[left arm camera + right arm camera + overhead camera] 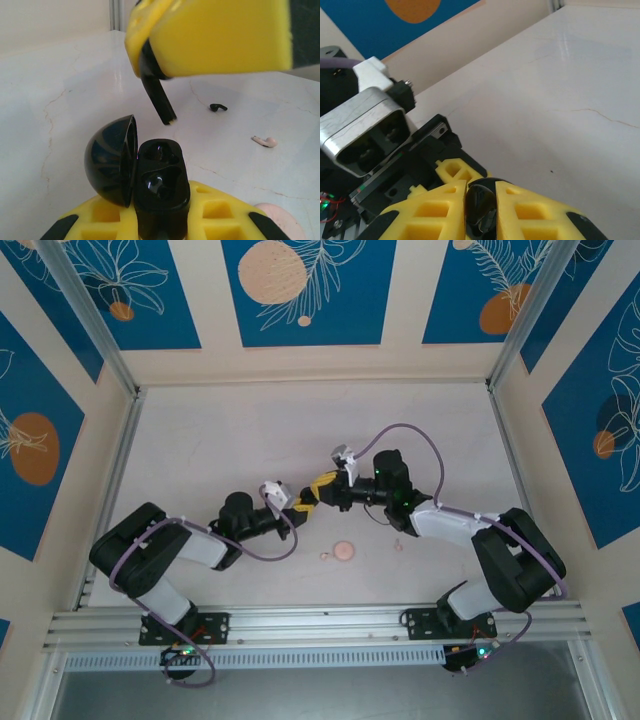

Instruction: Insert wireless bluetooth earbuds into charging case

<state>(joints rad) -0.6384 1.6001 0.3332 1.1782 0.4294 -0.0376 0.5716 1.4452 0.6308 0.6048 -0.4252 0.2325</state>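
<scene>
Left fingers (215, 210), yellow and close under the left wrist camera, are clenched on the lower half of the case (160, 185). They hold it upright above the desk (60, 100). The lid (107, 162) is swung open to one side, so the sockets face up. I think this grip is chosen so that the case cannot slide or tip when something is pushed into it.

Right fingers (220, 35) hang just above, clenched on the head of a black bud (159, 97). Its stem points down, a little tilted, near the mouth of the case but apart from it. Holding the head leaves the stem free to enter first. In the right wrist view the same bud sits pinched between the two yellow fingers.

Seen from above, both arms meet about the middle of the desk, somewhat toward the near edge. A pink bud (265, 141) and a round pink disc (280, 220) lie between that meeting point and the near edge. A second black bud (218, 107) lies on the desk past the case. All three are well apart from the case.

The insertion is not yet done. In my judgement, the stem must first be lined up with a socket and then lowered.
</scene>
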